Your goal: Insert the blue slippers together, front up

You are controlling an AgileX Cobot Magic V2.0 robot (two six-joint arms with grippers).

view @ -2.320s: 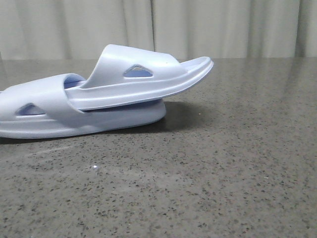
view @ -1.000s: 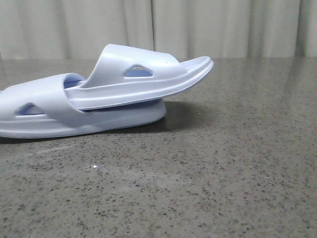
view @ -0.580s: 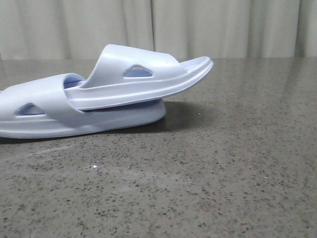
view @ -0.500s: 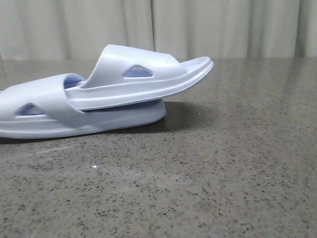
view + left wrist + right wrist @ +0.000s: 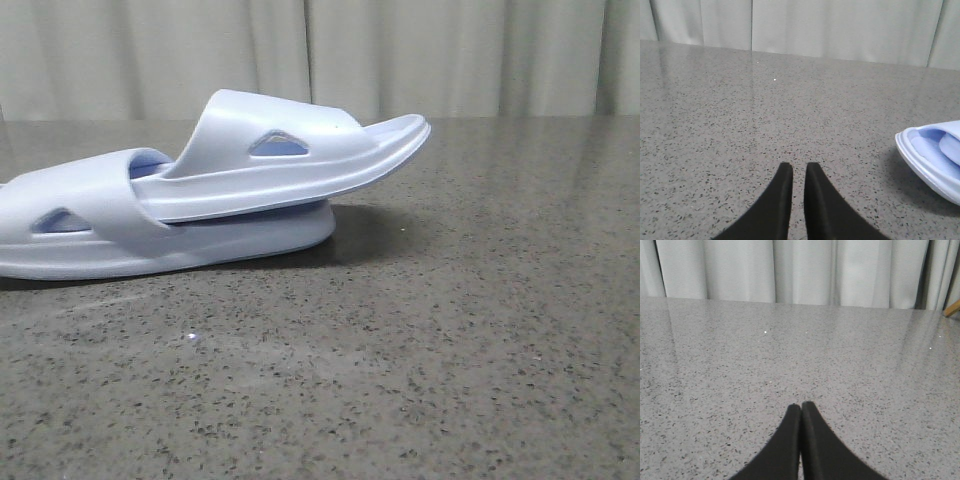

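Two blue slippers (image 5: 200, 200) are seen nested on the speckled grey counter (image 5: 420, 360), at its left in the front view. The upper slipper (image 5: 290, 150) is pushed under the strap of the lower slipper (image 5: 90, 215), its free end tilted upward and to the right. The left gripper (image 5: 794, 172) is held low over bare counter, its fingers (image 5: 780, 195) narrowly parted, empty, with one slipper end near. The right gripper (image 5: 800, 412) is pressed closed, holding nothing. Pale curtains (image 5: 400, 55) hang behind.
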